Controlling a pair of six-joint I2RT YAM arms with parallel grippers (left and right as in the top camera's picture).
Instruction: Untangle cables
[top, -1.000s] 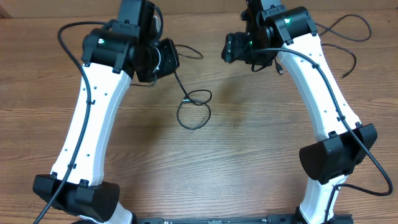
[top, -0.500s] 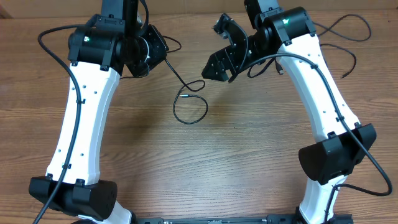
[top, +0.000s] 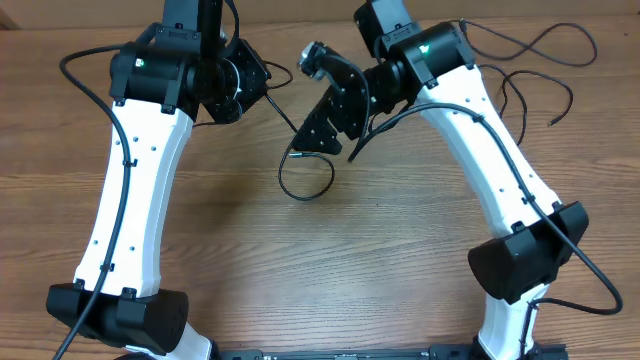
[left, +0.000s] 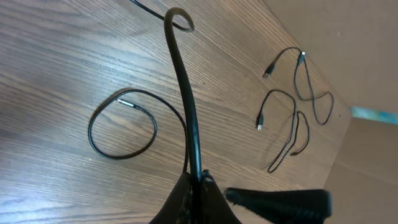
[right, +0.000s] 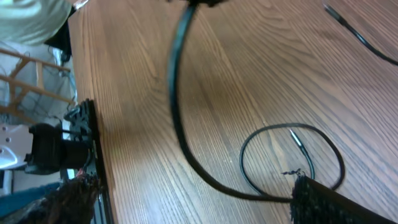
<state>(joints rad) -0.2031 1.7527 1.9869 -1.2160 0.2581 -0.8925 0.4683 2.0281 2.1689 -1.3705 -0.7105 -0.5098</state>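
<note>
A thin black cable runs from my left gripper (top: 261, 91) down to a loop (top: 305, 178) lying on the wood. Its silver tip (top: 296, 154) rests at the loop's top. In the left wrist view the left gripper (left: 198, 179) is shut on this cable (left: 184, 93), and the loop (left: 122, 124) lies to the left. My right gripper (top: 326, 143) hangs open just above and right of the loop, with nothing between its fingers. In the right wrist view the right gripper (right: 199, 202) is spread wide, the loop (right: 292, 158) in front of its right finger (right: 329, 202).
Separate thin cables (top: 535, 70) lie at the back right of the table, seen too in the left wrist view as cords (left: 292, 118) with plug ends. A thick, blurred black cord (right: 179, 118) crosses the right wrist view. The table's wooden edge (right: 84, 93) runs at the left there.
My right gripper has swung left and down towards the loop and opened wider. The left arm shifted left with the cable, dragging the loop slightly left, then stayed still.
</note>
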